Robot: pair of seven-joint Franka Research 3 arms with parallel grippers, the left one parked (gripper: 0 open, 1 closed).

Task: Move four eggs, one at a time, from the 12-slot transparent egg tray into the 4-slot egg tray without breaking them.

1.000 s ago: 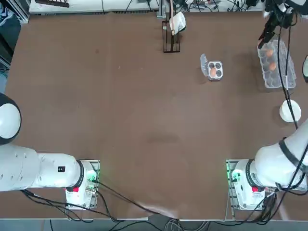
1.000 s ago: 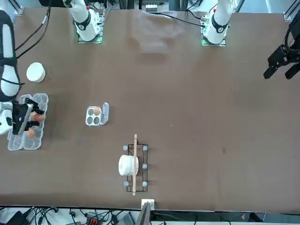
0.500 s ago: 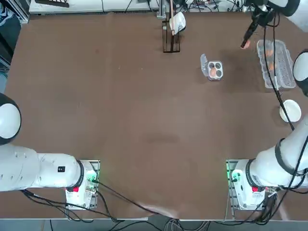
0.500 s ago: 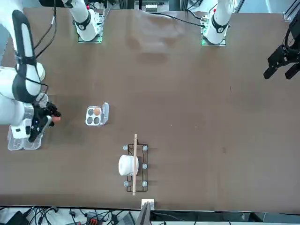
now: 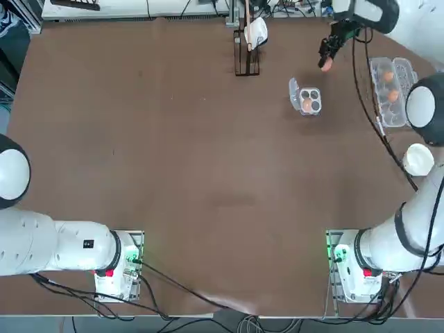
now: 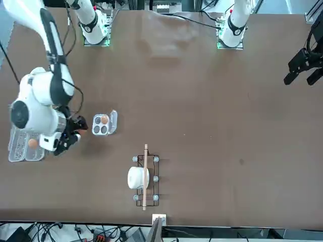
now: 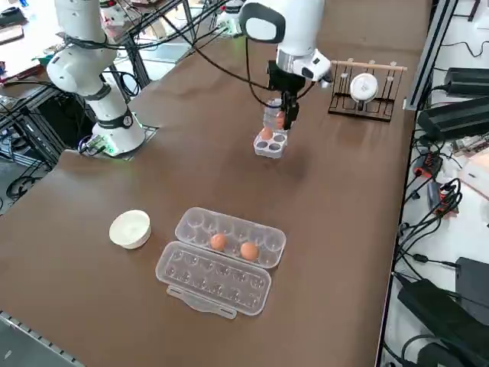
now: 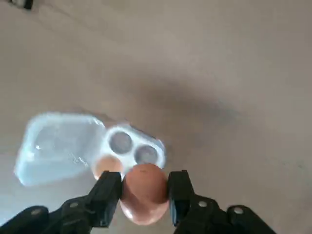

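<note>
the table (image 5: 194, 173) is wide and brown, and the action sits up at its 1 o'clock corner in the top view. over at 3 o'clock lies the 12-slot transparent egg tray (image 5: 393, 90), lid folded open, with two eggs (image 7: 218, 241) side by side in its cups. it looks like thin, flexy clear plastic, light enough to skid if nudged.

the right gripper (image 5: 326, 61) hangs in the air at about 1 o'clock from the 4-slot egg tray (image 5: 309, 100), near it but not over a cup yet. the fingers are pinching an egg (image 8: 143, 190) across its middle, one pad (image 8: 108, 191) on each flank, long axis roughly along the fingers.

the small tray already has one egg (image 5: 306, 104) seated, in the cup next to the hinged lid flap (image 5: 293, 91); three cups look empty. it is a light little thing too, so i judge a bump from the side could shove it.

and the held egg: smooth, hard, curved shell, brittle under a squeeze and quick to slip from flat pads. the belly hold seen here seems the sensible one, wide part between the pads, gentle pressure only. going down, it wants to settle straight into a free cup, clear of the seated egg, since shell on shell is the likely crack.
</note>
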